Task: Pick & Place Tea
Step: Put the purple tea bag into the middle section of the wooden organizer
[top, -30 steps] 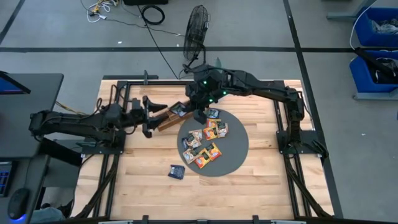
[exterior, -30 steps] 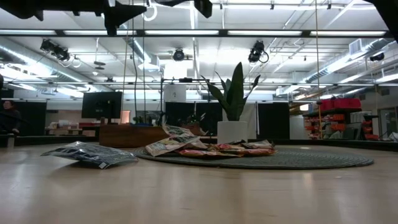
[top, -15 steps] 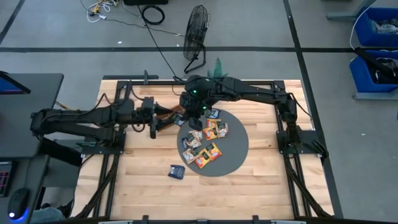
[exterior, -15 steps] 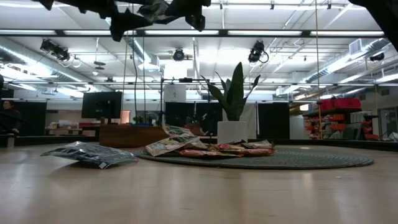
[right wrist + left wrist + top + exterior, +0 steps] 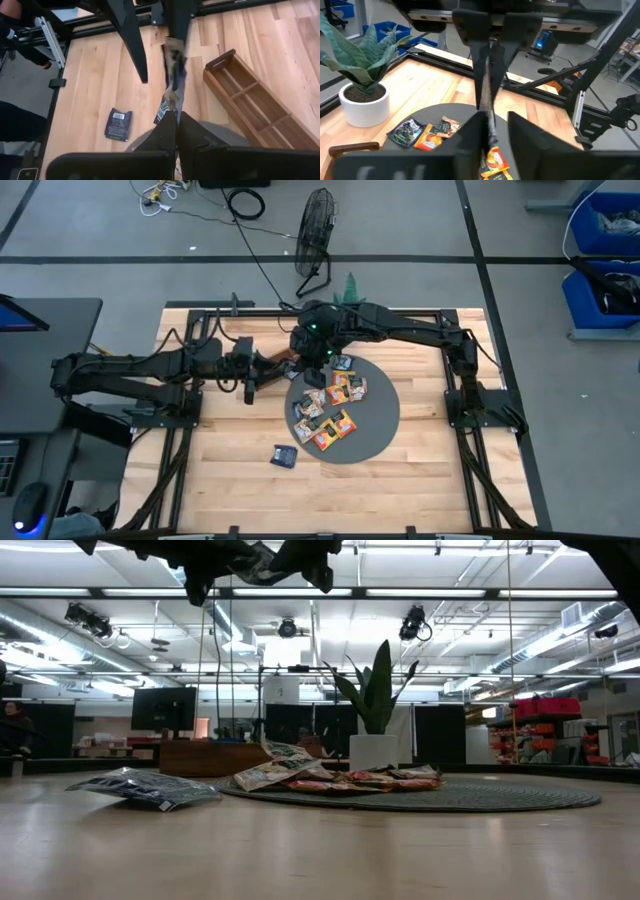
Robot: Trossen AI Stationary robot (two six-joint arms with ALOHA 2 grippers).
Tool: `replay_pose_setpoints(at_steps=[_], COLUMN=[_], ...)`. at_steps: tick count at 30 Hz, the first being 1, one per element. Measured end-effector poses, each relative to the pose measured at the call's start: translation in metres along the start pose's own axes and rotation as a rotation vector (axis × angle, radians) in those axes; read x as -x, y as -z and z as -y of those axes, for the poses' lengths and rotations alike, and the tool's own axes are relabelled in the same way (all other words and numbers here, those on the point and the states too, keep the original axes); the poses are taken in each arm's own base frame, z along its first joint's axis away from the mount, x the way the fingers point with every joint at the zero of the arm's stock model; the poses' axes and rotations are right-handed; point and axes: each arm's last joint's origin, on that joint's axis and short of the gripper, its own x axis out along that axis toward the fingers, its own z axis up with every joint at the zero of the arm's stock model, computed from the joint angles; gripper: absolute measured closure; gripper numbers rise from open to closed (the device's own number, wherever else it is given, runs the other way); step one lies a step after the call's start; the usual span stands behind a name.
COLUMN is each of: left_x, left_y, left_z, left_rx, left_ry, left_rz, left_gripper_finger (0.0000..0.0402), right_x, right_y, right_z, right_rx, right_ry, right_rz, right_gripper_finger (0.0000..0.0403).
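A tea sachet hangs in the air above the wooden tray. My right gripper is shut on it. My left gripper comes level from the table's left, its fingers a narrow gap apart. The sachet's free end stands edge-on in that gap. Several more sachets lie flat on the round grey mat. A dark sachet lies on the wood nearer the front edge. My right gripper pinches one end of the sachet between its two fingers, slanting down from the far right. The sachet is clear of the table and sticks out past the fingertips toward the left gripper. My left gripper has the sachet's free end beside one finger; whether it touches, I cannot tell.
The divided wooden tray lies slantwise under both grippers, left of the mat. A potted plant stands at the table's far edge, with a floor fan behind it. Bare wood spreads along the front.
My right gripper has carried the sachet a little down. My left gripper has gone toward the table's right and tipped up to level, and its fingers now stand around the sachet's free end. Both are still moving slowly.
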Motion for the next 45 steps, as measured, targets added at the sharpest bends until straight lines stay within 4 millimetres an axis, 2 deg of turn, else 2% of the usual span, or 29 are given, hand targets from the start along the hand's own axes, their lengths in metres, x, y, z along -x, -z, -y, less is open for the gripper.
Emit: replay_pose_setpoints(at_steps=[4,9,13,19,24,29,37,45], left_x=[0.000,0.000,0.000,0.000,-0.006,-0.022,-0.043,-0.052], left_y=[0.000,0.000,0.001,0.009,0.015,0.025,0.054,0.074], left_z=[0.000,0.001,0.000,-0.013,-0.032,-0.056,-0.097,-0.118], left_rx=[-0.014,-0.063,-0.075,-0.045,-0.065,-0.074,-0.029,-0.039], left_ry=[0.019,0.026,0.015,-0.096,-0.220,-0.286,-0.421,-0.420], left_rz=[-0.007,-0.008,-0.015,-0.103,-0.166,-0.259,-0.460,-0.598], left_gripper_finger=[0.0388,0.0397,0.0397,0.0398,0.0398,0.0399,0.0399,0.0399], right_x=[0.000,0.000,0.007,0.035,0.051,0.051,0.051,0.051], right_y=[0.001,0.001,0.002,0.005,0.005,0.004,0.001,0.000], right_z=[0.000,-0.002,-0.004,-0.019,-0.038,-0.043,-0.043,-0.045], right_rx=[-0.002,0.013,0.010,-0.031,0.010,0.030,-0.009,-0.031], right_ry=[-0.004,-0.018,-0.032,-0.084,-0.021,0.035,0.049,0.044], right_rz=[-0.011,-0.014,-0.022,-0.026,0.012,0.035,0.064,0.079], right_gripper_finger=[0.0403,0.0393,0.0337,0.0235,0.0189,0.0181,0.0196,0.0202])
